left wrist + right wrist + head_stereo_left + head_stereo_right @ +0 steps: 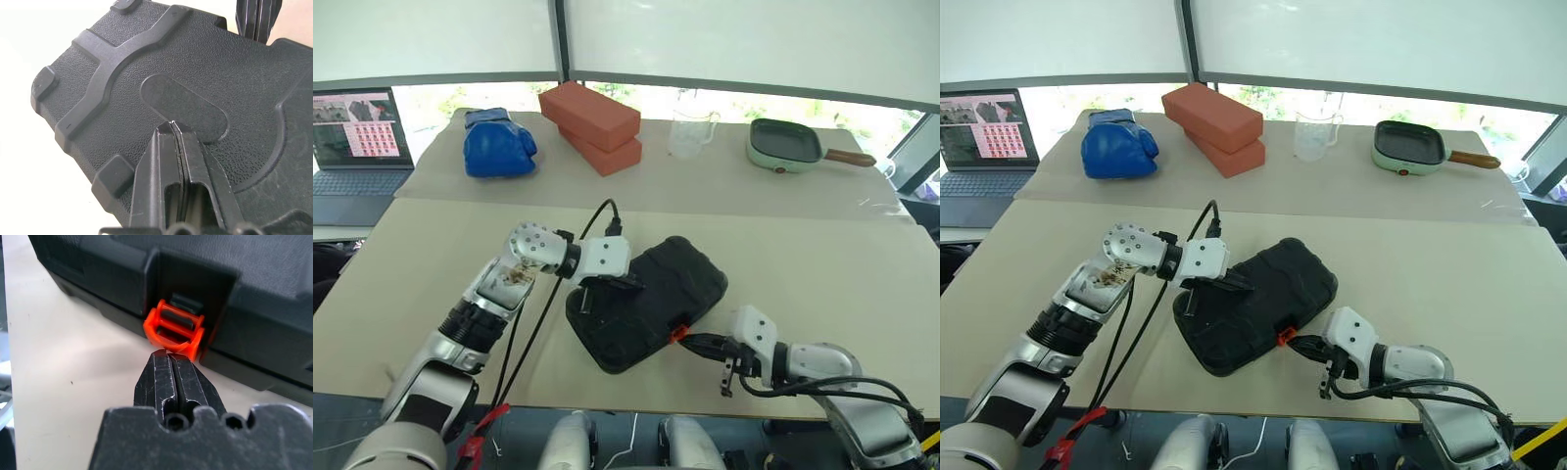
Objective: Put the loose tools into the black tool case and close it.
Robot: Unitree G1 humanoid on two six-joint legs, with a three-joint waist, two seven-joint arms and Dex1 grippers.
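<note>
In the left eye view, the black tool case (pixel 651 299) lies closed in the lower middle of the frame, set at a slant on the beige cloth-covered table (pixel 822 264). Its shell is a rounded-corner rectangle of pebbled plastic. The left gripper (pixel 628 283) rests its tips on the lid near the case's left end; the right gripper (pixel 693 341) reaches in from the lower right, just beside the small orange latch (pixel 678 333) on the case's near edge. Along the top of the frame sit a blue boxing glove (pixel 497 144), two stacked red bricks (pixel 592 125), a clear measuring jug (pixel 692 132) and a pale green pan (pixel 787 145) with a wooden handle. A laptop (pixel 354 147) stands open at the upper left.

The right eye view gives the same layout from slightly to one side.

The left wrist view brings out what the head views cannot: the lid's grainy texture, raised ribs meeting in a T, small blocky feet along the edge, and a shallow oval recess in the middle. The two black fingers (pixel 161 171) are pressed together, tips touching the lid at the rim of that recess, holding nothing.

The right wrist view shows the latch close up: glossy orange plastic, loop-shaped, hanging from a notch in the case's side wall. The right fingers (pixel 159 382) are together and empty, tips just short of the latch.
</note>
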